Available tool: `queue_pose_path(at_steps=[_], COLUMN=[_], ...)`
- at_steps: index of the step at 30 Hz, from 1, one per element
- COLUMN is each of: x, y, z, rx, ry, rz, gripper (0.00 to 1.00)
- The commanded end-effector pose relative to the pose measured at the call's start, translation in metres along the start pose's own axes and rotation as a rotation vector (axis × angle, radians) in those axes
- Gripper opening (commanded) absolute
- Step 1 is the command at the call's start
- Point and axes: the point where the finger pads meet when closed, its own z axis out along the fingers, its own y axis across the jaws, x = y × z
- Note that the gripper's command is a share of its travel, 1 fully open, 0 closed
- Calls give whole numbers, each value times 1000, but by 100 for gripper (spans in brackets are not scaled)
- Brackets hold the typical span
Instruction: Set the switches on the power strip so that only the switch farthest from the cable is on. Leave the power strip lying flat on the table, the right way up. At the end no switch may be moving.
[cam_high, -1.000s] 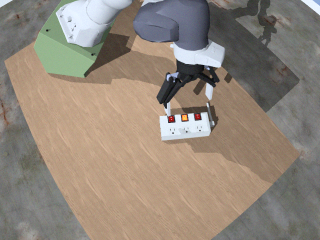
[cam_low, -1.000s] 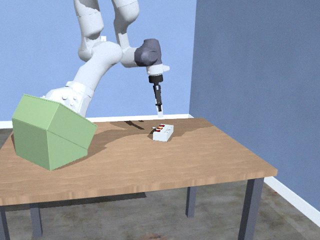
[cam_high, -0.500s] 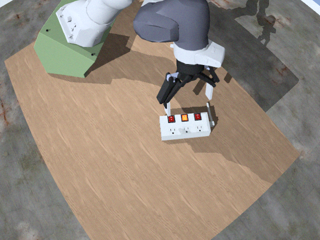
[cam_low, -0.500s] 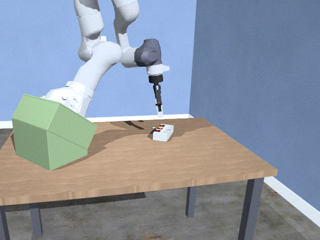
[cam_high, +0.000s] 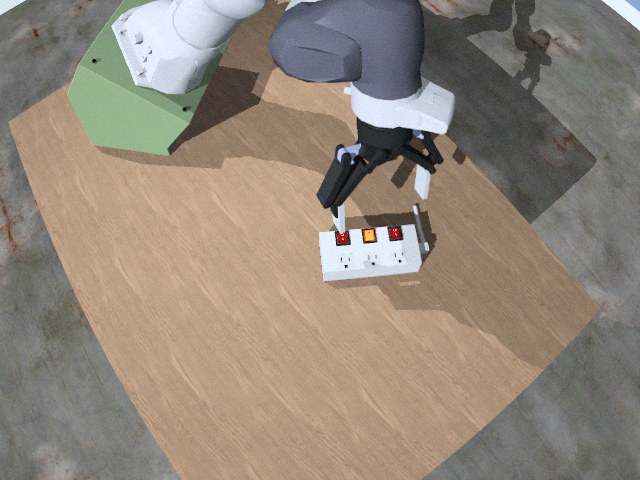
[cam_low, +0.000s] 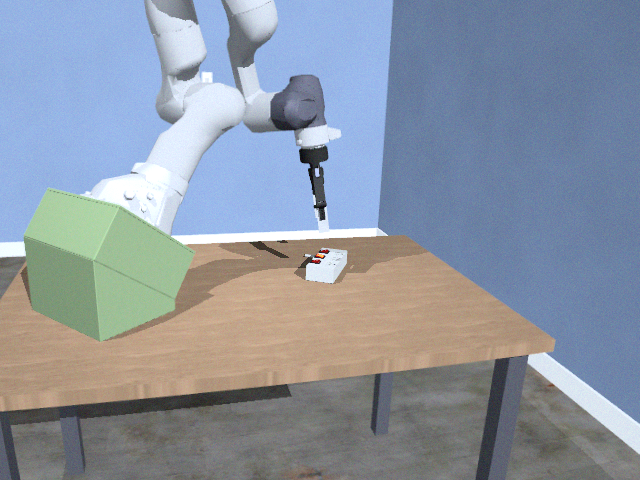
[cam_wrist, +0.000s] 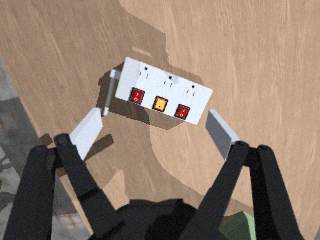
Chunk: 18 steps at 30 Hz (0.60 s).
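A white power strip (cam_high: 369, 263) (cam_low: 330, 268) (cam_wrist: 150, 77) lies flat on the wooden table (cam_high: 206, 310) (cam_low: 361, 320) (cam_wrist: 250, 45), right way up. Its grey cable (cam_high: 421, 232) (cam_wrist: 108, 95) leaves one end. It has three switches in a row. The middle switch (cam_high: 369, 235) (cam_wrist: 160, 103) glows orange. The switch farthest from the cable (cam_high: 342, 238) (cam_wrist: 183, 111) and the one nearest the cable (cam_high: 394, 233) (cam_wrist: 137, 95) are dark red. My gripper (cam_high: 381, 205) (cam_low: 322, 223) (cam_wrist: 154, 118) is open and empty, hanging above the strip's switch side, its fingers spread along the strip's length.
A large green block (cam_high: 124, 108) (cam_low: 93, 268) carrying the arm's base stands at the table's far left corner. A blue-grey wall (cam_low: 516, 155) rises to the right of the table.
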Motion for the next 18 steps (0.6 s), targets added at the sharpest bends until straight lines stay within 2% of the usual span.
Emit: queue_pose_path(at_steps=[1,2,3,8,9,14,15,18], x=[3,3,5,5,4,4,2,2], y=[4,4,2,2,1,1,-1,-1], z=[-9,-9,-18,-18,-28,-28,-35,-35], rx=[-18,-18,-15,-15,-6,-6,5,5], ry=[-48,-48,-80,-80,-113,-113,-139,-139], rz=[-73,-73,-115,-115,-155,-155,-184,-184], gripper=[100,100,100,100,100,100,100,100])
